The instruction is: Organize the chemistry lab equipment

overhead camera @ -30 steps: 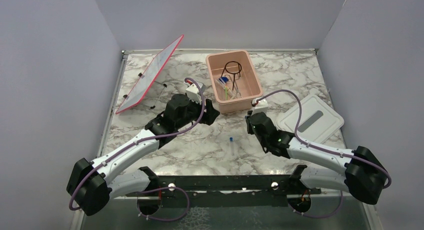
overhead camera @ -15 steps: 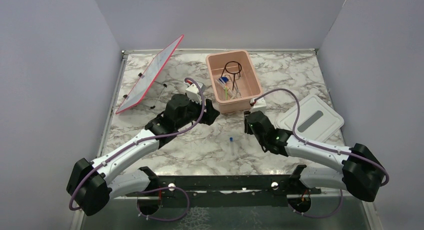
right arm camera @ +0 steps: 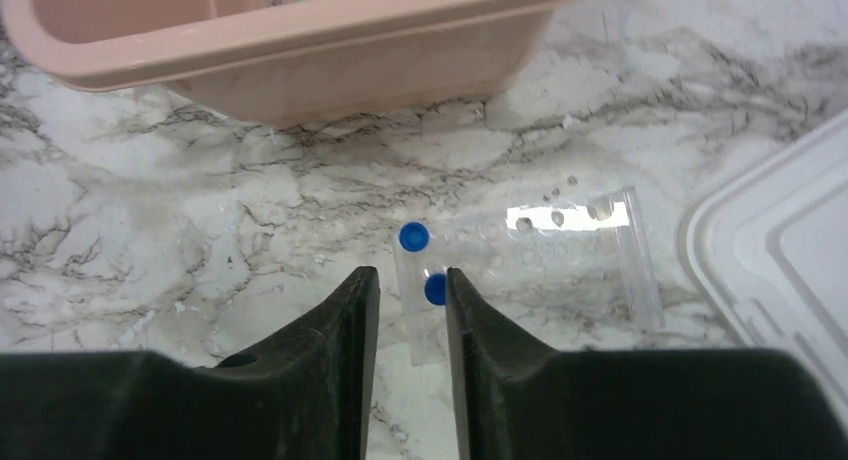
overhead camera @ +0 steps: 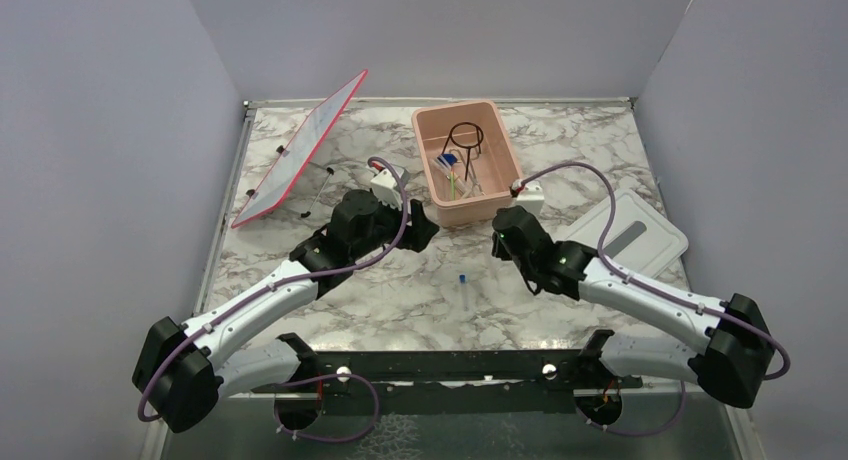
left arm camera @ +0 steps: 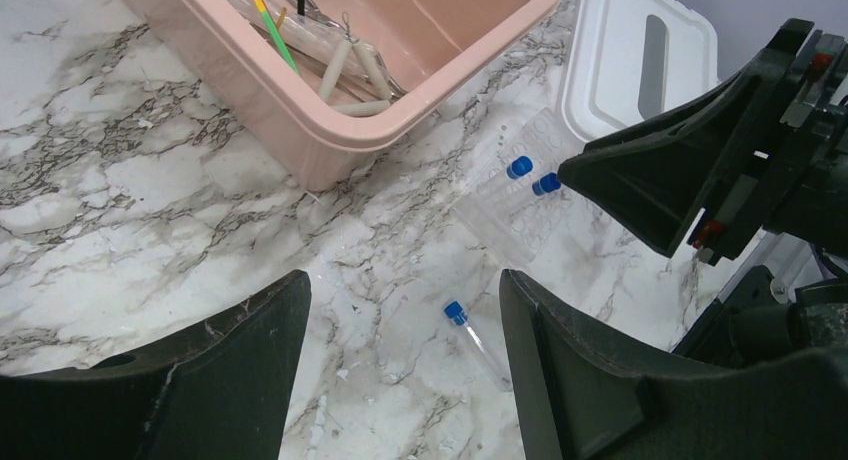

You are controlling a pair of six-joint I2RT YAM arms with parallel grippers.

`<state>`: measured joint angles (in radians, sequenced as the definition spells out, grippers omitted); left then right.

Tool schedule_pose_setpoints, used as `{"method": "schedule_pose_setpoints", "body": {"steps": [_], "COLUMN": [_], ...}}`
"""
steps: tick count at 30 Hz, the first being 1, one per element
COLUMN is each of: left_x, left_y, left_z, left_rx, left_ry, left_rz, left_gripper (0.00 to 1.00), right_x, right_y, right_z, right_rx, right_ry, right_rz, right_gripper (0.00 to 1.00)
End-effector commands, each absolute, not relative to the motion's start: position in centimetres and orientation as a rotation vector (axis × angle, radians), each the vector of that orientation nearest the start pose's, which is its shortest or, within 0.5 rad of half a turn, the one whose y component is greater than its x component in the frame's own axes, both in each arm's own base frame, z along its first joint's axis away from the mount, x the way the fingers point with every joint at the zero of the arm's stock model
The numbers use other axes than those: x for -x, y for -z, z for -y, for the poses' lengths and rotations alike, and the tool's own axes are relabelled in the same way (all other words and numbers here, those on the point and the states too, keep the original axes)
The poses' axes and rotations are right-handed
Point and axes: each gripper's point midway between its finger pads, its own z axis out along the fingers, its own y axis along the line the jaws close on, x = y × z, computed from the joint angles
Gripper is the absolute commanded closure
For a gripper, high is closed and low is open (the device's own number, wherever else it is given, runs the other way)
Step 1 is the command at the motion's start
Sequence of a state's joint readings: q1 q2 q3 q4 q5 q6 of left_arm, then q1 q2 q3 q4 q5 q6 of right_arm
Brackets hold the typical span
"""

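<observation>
— Now, what's out on the bench (overhead camera: pixel 560 140)?
— A clear rack (right arm camera: pixel 560 255) holding two blue-capped tubes (right arm camera: pixel 413 237), just beside the pink tub (right arm camera: pixel 300 55) and near the white lid (right arm camera: pixel 790 240). One loose tube (left arm camera: pixel 470 330) lies further forward, between the arms.
— Jaws?
— Right jaws hang over the rack's capped end, a narrow gap apart, nothing clamped. Left jaws are spread wide to the left of the loose tube.
— How will that rack handle?
— Light, stiff, slick plastic, I'd say. The tubes could slide out if it tips. Pinch across a long edge and keep it level.
— Anything hard to see?
— From above, the right arm hides the rack entirely. It's see-through on marble, so its edges are faint. Pipettes (left arm camera: pixel 350 70) and a green-yellow stick (left arm camera: pixel 283 40) show in the tub, cut off at the frame edge.
</observation>
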<state>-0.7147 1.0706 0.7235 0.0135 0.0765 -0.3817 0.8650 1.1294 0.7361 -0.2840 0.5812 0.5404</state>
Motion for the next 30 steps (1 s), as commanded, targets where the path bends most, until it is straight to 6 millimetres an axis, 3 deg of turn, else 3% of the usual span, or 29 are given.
{"method": "schedule_pose_setpoints", "body": {"steps": [1,5,10,15,30], "left_x": [-25.6,-25.6,-25.5,-25.5,-25.6], "left_y": [-21.0,-21.0,-21.1,-21.0,-21.0], "left_z": [26.0,25.9,26.0,26.0,26.0], "left_rx": [-0.358,-0.359,-0.361,-0.362,-0.358], "left_ry": [0.82,0.823,0.826,0.826,0.825], "left_rz": [-1.914,-1.91,-1.909,-1.911,-1.914], "left_gripper": [0.28,0.28,0.28,0.28,0.28], "right_x": [-24.8,-24.5,-24.2,-24.4,-27.4], "right_y": [-12.0,-11.3,-10.0,-8.8,-9.7], "right_z": [-15.0,-12.6,-12.2,-14.1,-16.8], "right_rx": [-0.149,-0.285,-0.299,-0.204,-0.112], "right_ry": [0.017,0.088,0.093,0.014,-0.039], "right_rz": [-2.262,-2.296,-2.351,-2.401,-2.352], "right_gripper": [0.71,0.79,0.82,0.82,0.81]}}
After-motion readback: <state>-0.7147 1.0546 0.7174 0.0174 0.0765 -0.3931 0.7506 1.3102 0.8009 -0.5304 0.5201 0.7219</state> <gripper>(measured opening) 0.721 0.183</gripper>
